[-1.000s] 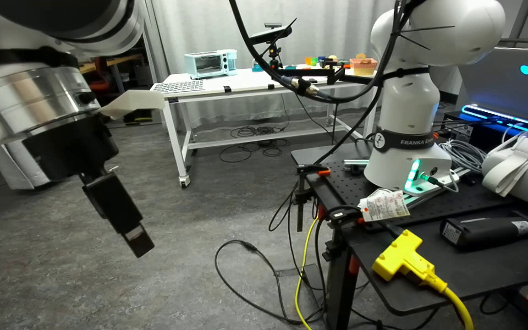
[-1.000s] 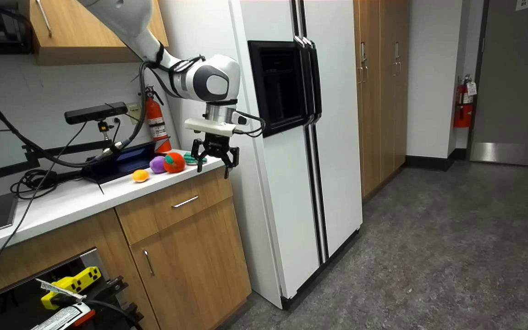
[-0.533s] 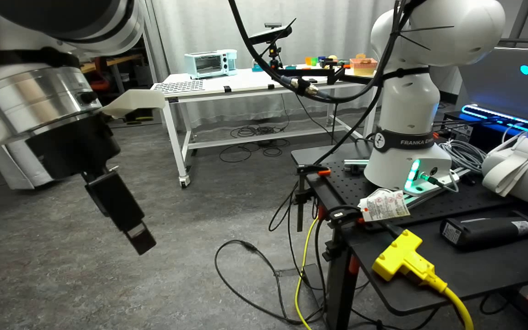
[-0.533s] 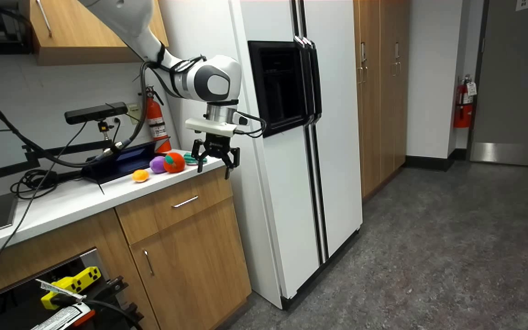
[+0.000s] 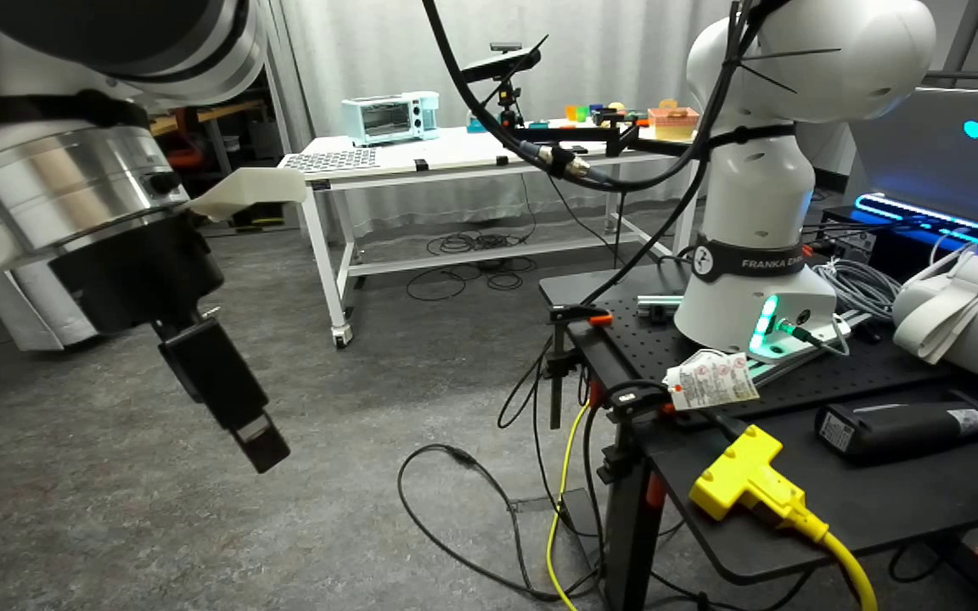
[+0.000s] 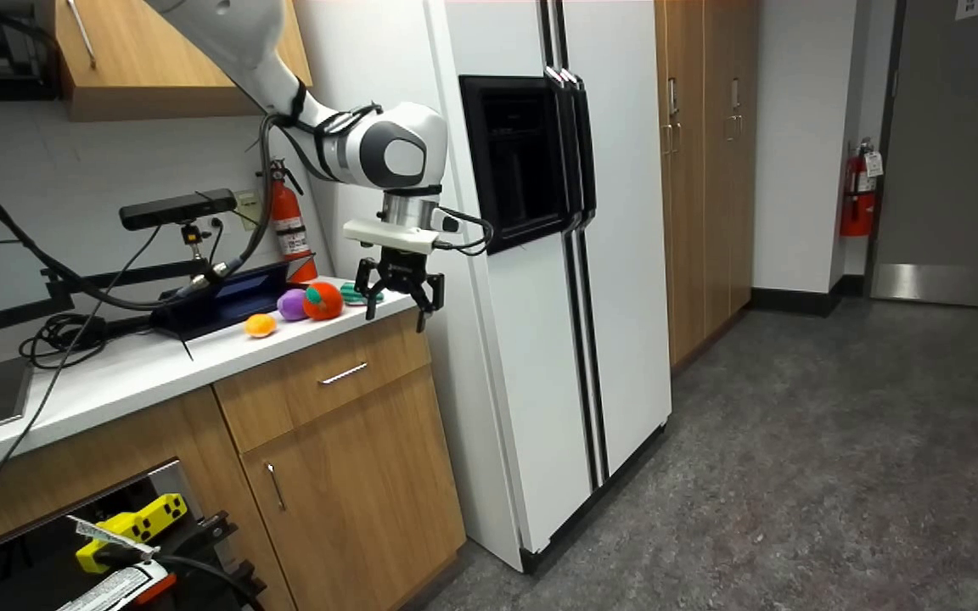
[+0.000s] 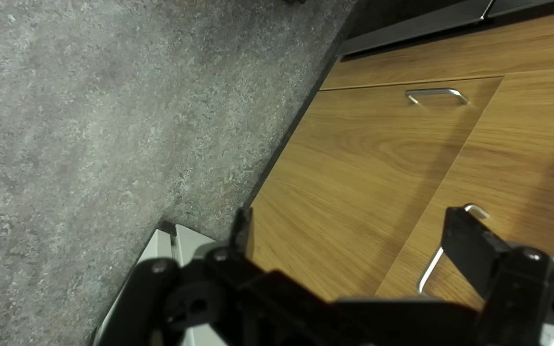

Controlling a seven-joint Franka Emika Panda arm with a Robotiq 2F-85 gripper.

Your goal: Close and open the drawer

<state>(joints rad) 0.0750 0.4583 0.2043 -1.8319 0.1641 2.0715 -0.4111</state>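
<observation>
The drawer (image 6: 306,395) sits under the white tabletop (image 6: 115,386), and its wood front looks flush with the cupboard (image 6: 357,484) below, so I take it as closed. That leaves the opening half, and the step in hand is probably lining up for the pull. The fingers (image 7: 467,247) stand wide apart, holding nothing; in an exterior view they hang higher than the drawer's handle (image 6: 343,373), on the side toward the fridge (image 6: 536,339). In the wrist view one finger covers part of the handle, though contact looks unlikely. The next move calls for lowering, getting the handle between the fingers or one finger hooked behind it, then drawing straight out.

What the drawer holds is hidden, as with the cupboard and fridge, both closed. I cannot tell whether the dark blue box (image 6: 222,305) has anything in it; the tomato (image 6: 323,301), purple ball (image 6: 292,305) and small orange ball (image 6: 260,325) lie outside it, on the tabletop. Across the room stands an orange basket (image 5: 672,126), its contents too small to make out
</observation>
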